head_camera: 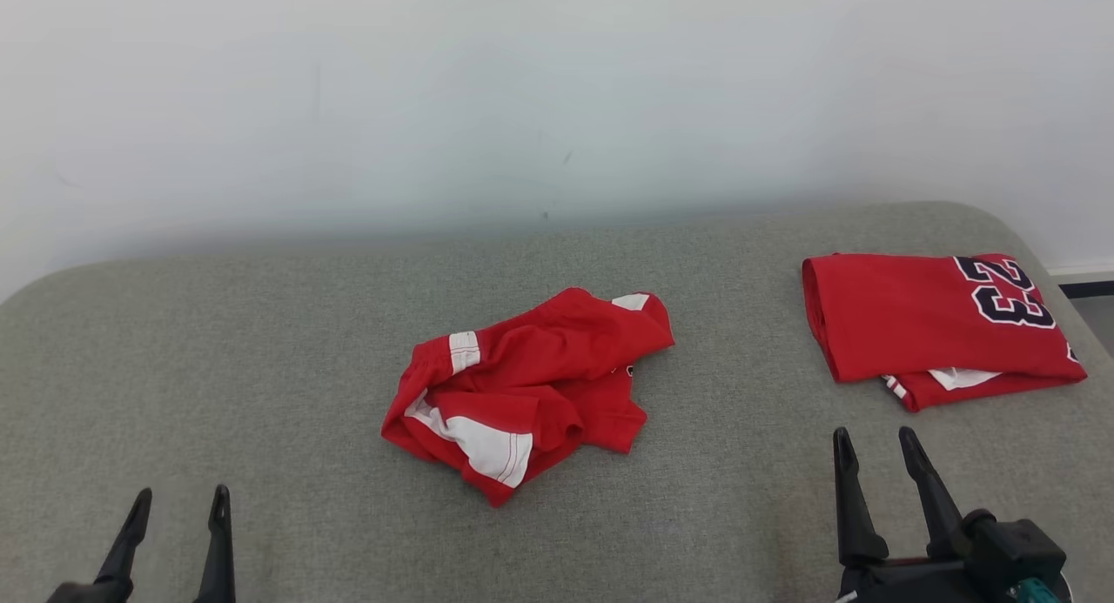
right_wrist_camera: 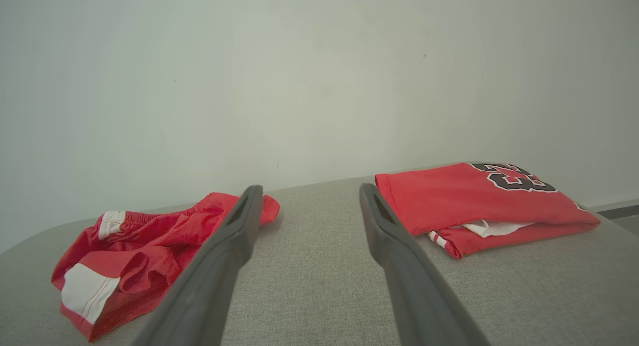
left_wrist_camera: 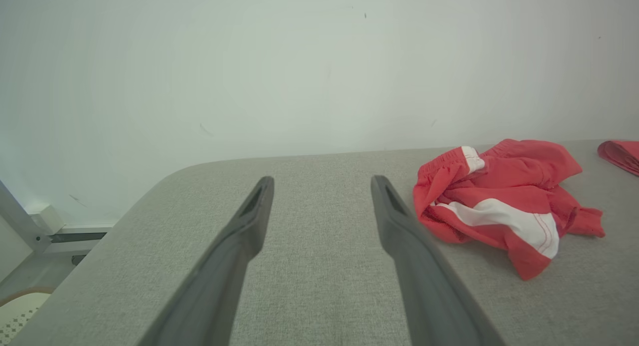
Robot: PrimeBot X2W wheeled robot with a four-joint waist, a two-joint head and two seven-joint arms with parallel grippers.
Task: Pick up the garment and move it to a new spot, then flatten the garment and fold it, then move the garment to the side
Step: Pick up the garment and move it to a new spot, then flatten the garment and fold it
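A crumpled red garment (head_camera: 531, 385) with white side panels lies in a heap at the middle of the grey padded table (head_camera: 261, 342). It appears to the right in the left wrist view (left_wrist_camera: 504, 201) and to the left in the right wrist view (right_wrist_camera: 140, 256). My left gripper (head_camera: 178, 509) stands open near the front left edge, well short of the garment, with nothing between its fingers (left_wrist_camera: 249, 226). At the front right my right gripper (head_camera: 875, 446) is open too and empty, its fingers (right_wrist_camera: 384, 226) pointing toward the far wall.
A folded red jersey (head_camera: 936, 316) with a dark "23" lies at the back right of the table, also in the right wrist view (right_wrist_camera: 479, 201). A pale wall (head_camera: 557, 98) rises just behind the table. The table's rounded left corner drops to the floor (left_wrist_camera: 30, 276).
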